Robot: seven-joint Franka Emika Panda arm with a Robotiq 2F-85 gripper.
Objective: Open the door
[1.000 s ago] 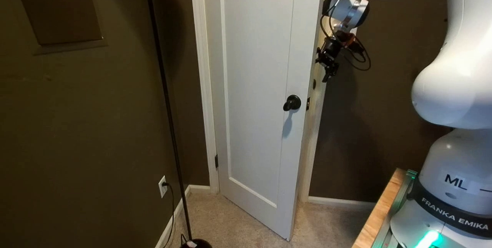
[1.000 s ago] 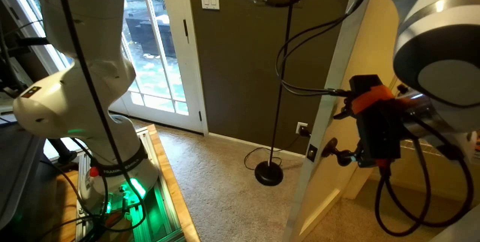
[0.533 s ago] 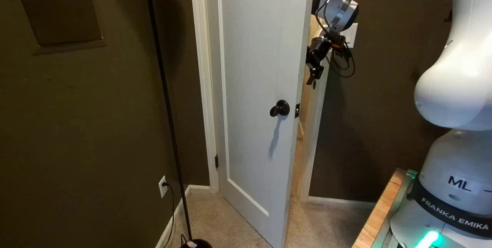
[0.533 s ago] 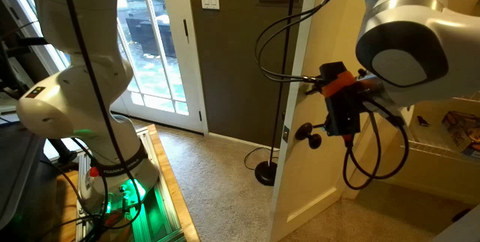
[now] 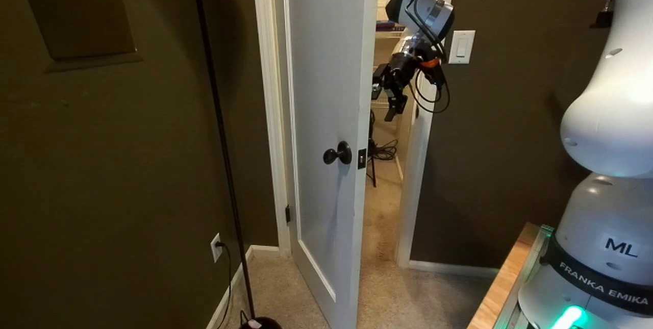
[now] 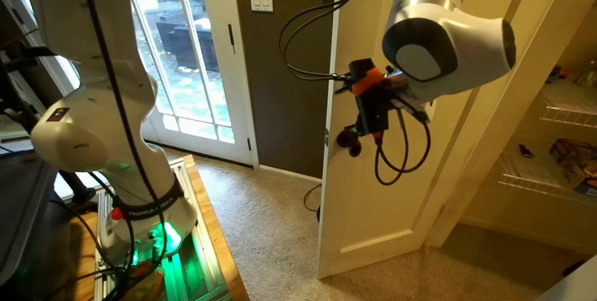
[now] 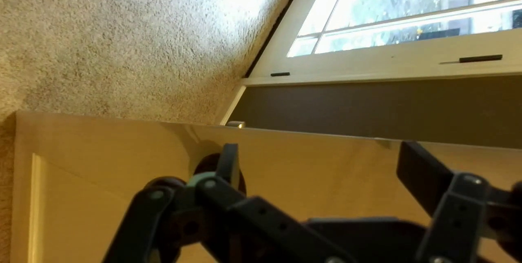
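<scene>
Door [image 5: 326, 74] stands ajar, centre of an exterior view; gripper [image 7: 320, 163] is spread beside it, contact unclear. Best push steadily near the free edge [image 5: 365, 115] without snagging the knob [image 6: 354, 149].

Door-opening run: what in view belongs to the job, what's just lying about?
Job:
white door, partly open
dark knob
gripper, open

Just about:
black floor stand
wall outlet
light switch
glass-paned door
box on wire shelf
coiled cable
</scene>
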